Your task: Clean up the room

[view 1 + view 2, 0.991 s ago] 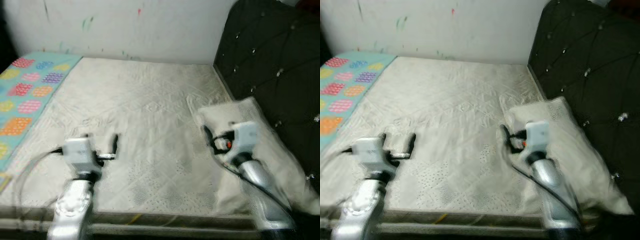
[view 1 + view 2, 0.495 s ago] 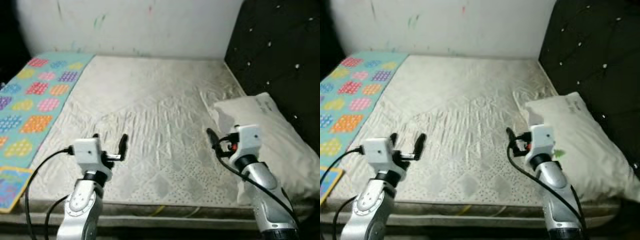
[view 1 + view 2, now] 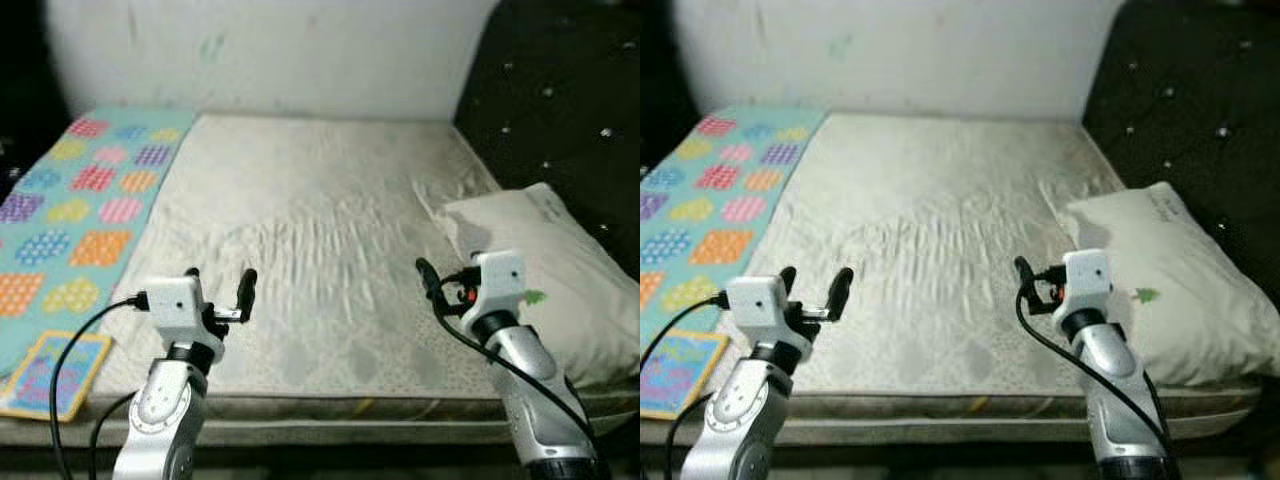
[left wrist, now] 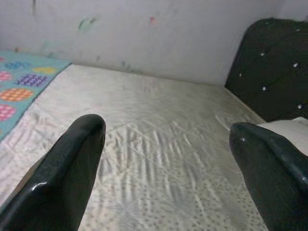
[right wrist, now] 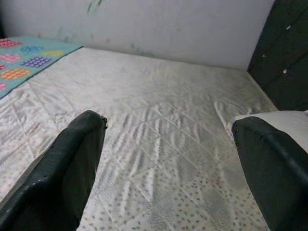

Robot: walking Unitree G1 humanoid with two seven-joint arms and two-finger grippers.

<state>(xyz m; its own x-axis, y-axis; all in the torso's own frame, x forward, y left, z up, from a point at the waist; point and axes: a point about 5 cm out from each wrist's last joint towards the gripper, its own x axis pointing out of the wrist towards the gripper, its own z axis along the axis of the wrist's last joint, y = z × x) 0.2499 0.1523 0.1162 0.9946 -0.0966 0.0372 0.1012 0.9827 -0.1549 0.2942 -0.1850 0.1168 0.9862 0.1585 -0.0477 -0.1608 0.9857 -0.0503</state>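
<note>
**Both grippers raised empty over the near edge of the bed**

While both silver arms rise from below the near edge of the bed, each bent upward with its wrist block topmost, neither holds anything; the left gripper (image 3: pixel 218 287) stands over the near left part of the mattress (image 3: pixel 320 210) with its two black fingers spread wide, and a black cable loops from its wrist down past the bed's edge; the right gripper (image 3: pixel 1024 272) stands over the near right part, just beside the pillow (image 3: pixel 1175 270), with a red spot on its wrist block and its own black cable trailing down the arm. In the head views one black finger of the right gripper can be made out; the right wrist view shows both fingers (image 5: pixel 62 168) set far apart, with bare quilted sheet between them; the left wrist view shows the same wide gap between its fingers (image 4: pixel 67 163). At the near left corner lies a small colourful book (image 3: pixel 48 373), resting on the patterned blanket (image 3: pixel 70 210) that covers the left side of the bed. The white pillow lies along the right side, against the dark padded headboard (image 3: pixel 560 90); a small green mark shows on it. Beyond the wrinkled sheet stands a pale wall (image 3: pixel 270 50) with faint colour smudges.
</note>
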